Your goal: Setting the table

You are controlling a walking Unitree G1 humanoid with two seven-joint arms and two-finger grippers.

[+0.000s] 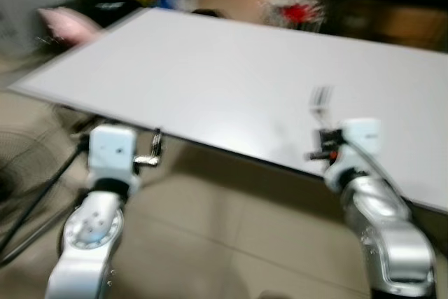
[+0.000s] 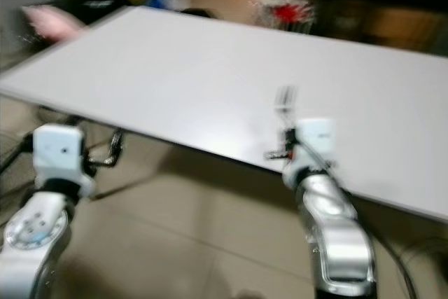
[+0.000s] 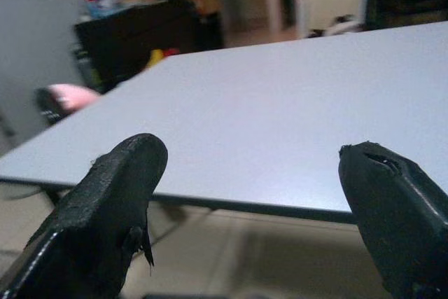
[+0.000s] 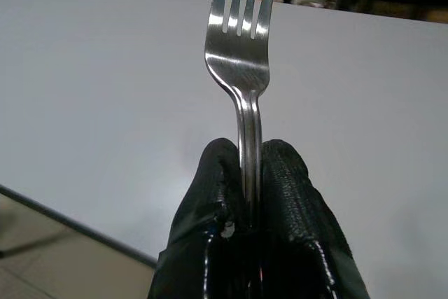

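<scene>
Nearest the camera, two silver arms reach toward a pale grey bench. The right tool has its black fingers pressed together on the handle of a steel fork, tines pointing away over the bench top just past its near edge, at about 4 o'clock in the head views. The left tool sits at 8 o'clock, below and short of the bench edge, over the tiled floor; its fingers stand wide apart with nothing between them.

Beyond the bench, at 10 o'clock, lies something pink, too blurred to identify. Dark furniture with bright yellow and red items stands along the far side. The wrist views are sharp where the head views are smeared: the right wrist view shows the fork's tines clearly.
</scene>
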